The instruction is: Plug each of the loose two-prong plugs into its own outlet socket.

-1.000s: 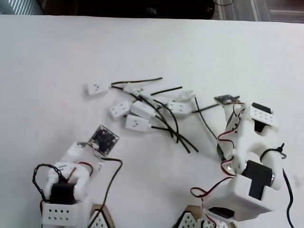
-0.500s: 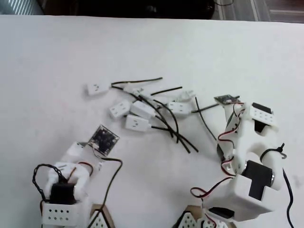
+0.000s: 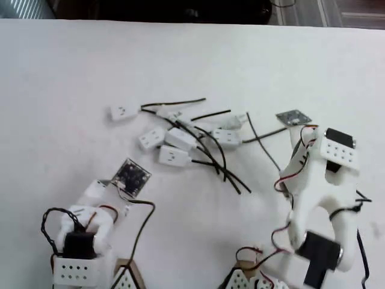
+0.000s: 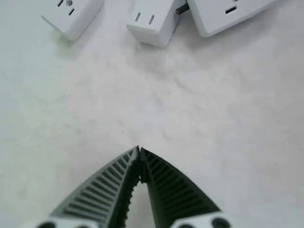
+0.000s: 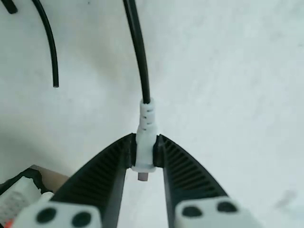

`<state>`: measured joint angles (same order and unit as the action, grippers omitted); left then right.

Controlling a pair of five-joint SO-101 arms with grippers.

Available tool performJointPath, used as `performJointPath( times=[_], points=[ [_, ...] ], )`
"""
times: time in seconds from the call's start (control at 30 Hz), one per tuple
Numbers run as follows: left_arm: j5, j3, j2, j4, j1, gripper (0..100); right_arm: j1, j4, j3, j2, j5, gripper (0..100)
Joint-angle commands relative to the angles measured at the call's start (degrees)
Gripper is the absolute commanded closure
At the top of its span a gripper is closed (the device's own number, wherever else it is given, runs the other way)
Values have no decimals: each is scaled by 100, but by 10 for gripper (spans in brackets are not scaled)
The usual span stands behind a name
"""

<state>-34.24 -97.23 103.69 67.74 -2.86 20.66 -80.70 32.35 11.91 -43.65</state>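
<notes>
My right gripper [image 5: 145, 141] is clamped on a white plug [image 5: 146, 121], one finger pressed to each side. The plug is held above the table [image 5: 228, 71], and its black cord [image 5: 137, 47] runs out ahead of me. A second cord end [image 5: 50, 52] lies loose beside it. My left gripper [image 4: 139, 154] is closed on nothing, with its tips meeting just over the table. Three white outlets [image 4: 153, 19] lie ahead of it, the two nearer the middle touching. From above, a tangle of cords [image 3: 207, 150] sits mid-table among the outlets, with a lone outlet [image 3: 123, 112] off to its left. My right arm [image 3: 319, 174] stands to the right of the tangle.
</notes>
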Motion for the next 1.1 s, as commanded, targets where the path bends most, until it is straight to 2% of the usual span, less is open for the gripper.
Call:
performJointPath(
  times=[0.0, 0.1, 0.17, 0.33, 0.6, 0.7, 0.83, 1.07],
  points=[
    [9, 308, 13, -246, -13, 976, 66, -242, -114, 1560, -9, 981],
    [26, 571, 13, -563, -13, 976, -163, -242, 185, 2396, 9, 981],
    [220, 738, 13, -800, -13, 976, -444, -215, 396, 2888, 273, 981],
    [1319, 1073, 13, -1486, -4, 976, -1631, 92, 888, 3908, 1565, 981],
    [2268, 1222, 13, -2602, -4, 976, -3644, 277, 1055, 4629, 3560, 978],
    [2743, 1222, 13, -2945, 4, 976, -4084, 453, 1064, 4901, 4290, 980],
    [2954, 1222, 13, -3393, 382, 976, -4382, 796, 1090, 5640, 4536, 981],
    [2936, 1319, 13, -4000, 1490, 976, -5455, 1068, 1284, 7073, 4536, 981]
  ],
)
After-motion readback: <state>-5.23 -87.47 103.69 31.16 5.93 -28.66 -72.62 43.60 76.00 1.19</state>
